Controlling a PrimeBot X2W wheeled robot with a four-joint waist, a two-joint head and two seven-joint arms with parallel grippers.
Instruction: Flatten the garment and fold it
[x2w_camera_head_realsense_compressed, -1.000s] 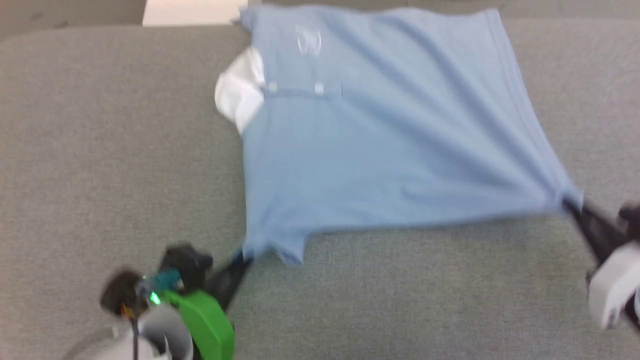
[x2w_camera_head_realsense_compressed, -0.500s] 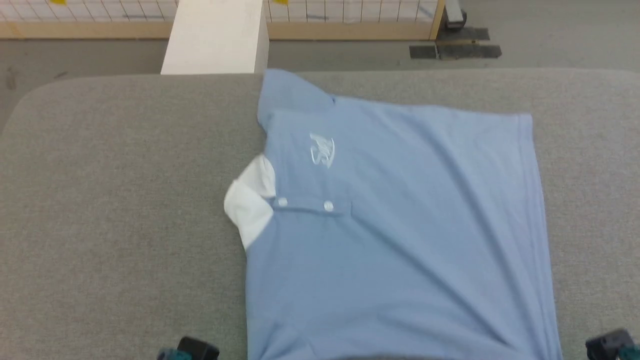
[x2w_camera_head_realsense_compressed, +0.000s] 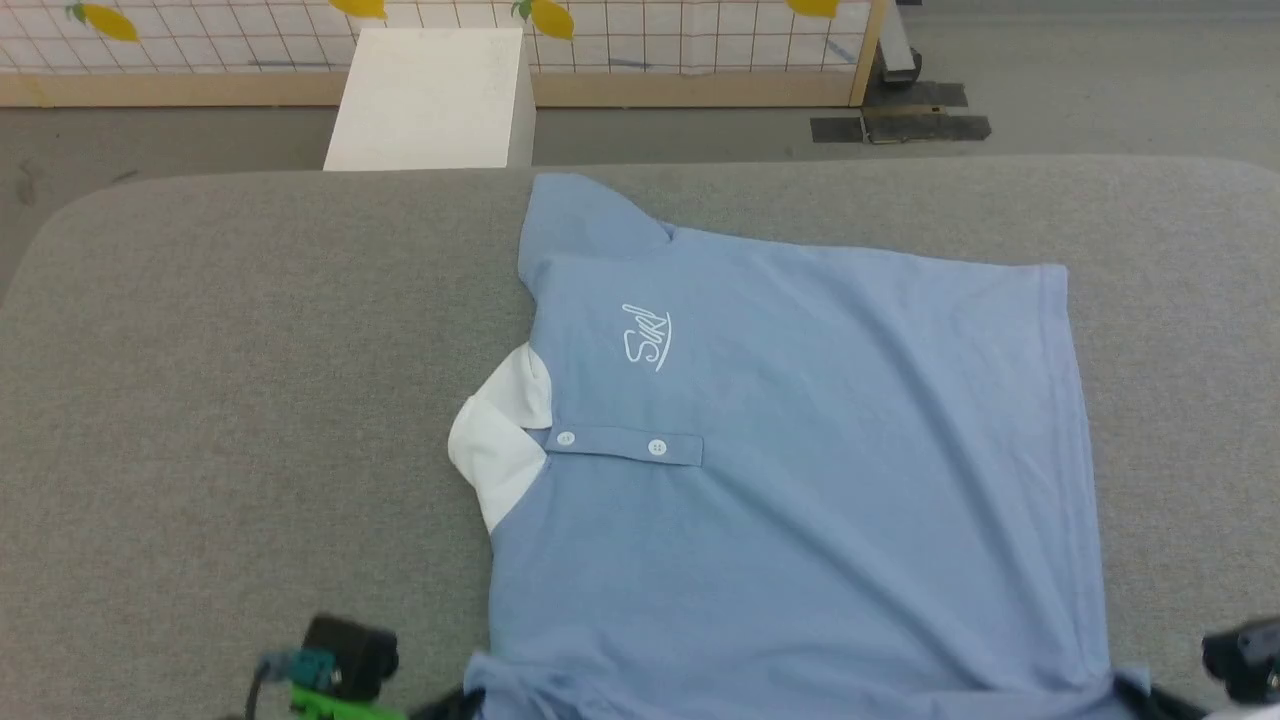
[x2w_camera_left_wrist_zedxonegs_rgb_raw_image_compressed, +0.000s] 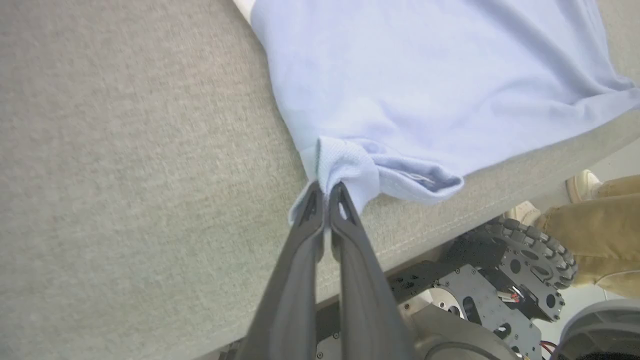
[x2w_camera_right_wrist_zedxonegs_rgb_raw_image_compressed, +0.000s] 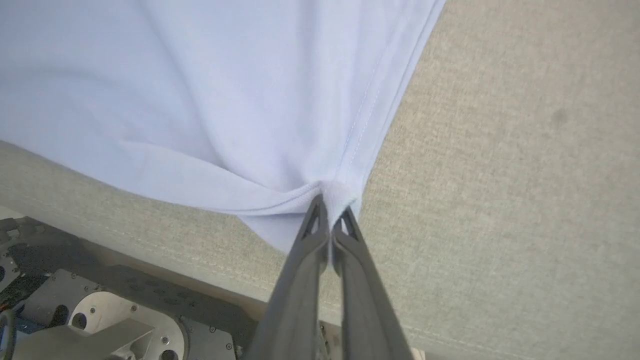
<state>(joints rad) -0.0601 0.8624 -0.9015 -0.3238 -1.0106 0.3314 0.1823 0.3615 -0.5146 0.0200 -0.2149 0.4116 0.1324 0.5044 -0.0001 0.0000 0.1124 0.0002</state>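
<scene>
Garment (x2w_camera_head_realsense_compressed: 790, 480) in head view, laid front-up on table (x2w_camera_head_realsense_compressed: 200, 400), all of it forward of both sets of fingertips. Long axis, collar (x2w_camera_head_realsense_compressed: 500, 450) to hem (x2w_camera_head_realsense_compressed: 1075, 450), crosswise to the fingers: collar end on the side of left pincer (x2w_camera_head_realsense_compressed: 460, 702), hem end on the side of right pincer (x2w_camera_head_realsense_compressed: 1140, 692). Near long edge strung between the two pincers. Logo (x2w_camera_head_realsense_compressed: 647, 337) and far sleeve (x2w_camera_head_realsense_compressed: 590, 215) well beyond. Each pincer at its own near corner, so neither nearer than the other to the cloth as a whole.

Left wrist view. Left pincer (x2w_camera_left_wrist_zedxonegs_rgb_raw_image_compressed: 325, 192) pressed together, pinching the bunched near sleeve (x2w_camera_left_wrist_zedxonegs_rgb_raw_image_compressed: 395, 175). Body of garment (x2w_camera_left_wrist_zedxonegs_rgb_raw_image_compressed: 425, 75) ahead and to the right of the tips, bare table (x2w_camera_left_wrist_zedxonegs_rgb_raw_image_compressed: 125, 150) to their left. Table rim just behind the tips; below it a wheel (x2w_camera_left_wrist_zedxonegs_rgb_raw_image_compressed: 530, 250) of the robot's base and a person's shoe (x2w_camera_left_wrist_zedxonegs_rgb_raw_image_compressed: 582, 182).

Right wrist view. Right pincer (x2w_camera_right_wrist_zedxonegs_rgb_raw_image_compressed: 330, 210) pressed together, pinching the hem corner (x2w_camera_right_wrist_zedxonegs_rgb_raw_image_compressed: 336, 192). Cloth (x2w_camera_right_wrist_zedxonegs_rgb_raw_image_compressed: 200, 90) fanning ahead and to the left of the tips, bare table (x2w_camera_right_wrist_zedxonegs_rgb_raw_image_compressed: 500, 175) to the right, a stitched edge running up and to the right from the grip.

Judged: flattening in hand, folding not begun. Shallow creases radiating from the right grip, hence some slack left to take out. Both grips close to the near rim, so little room for drawing back toward the robot. Parting of the pincers along the long axis likely the safer way to tension the near edge; any first fold probably carried forward, away from the fingertips, across that axis.
</scene>
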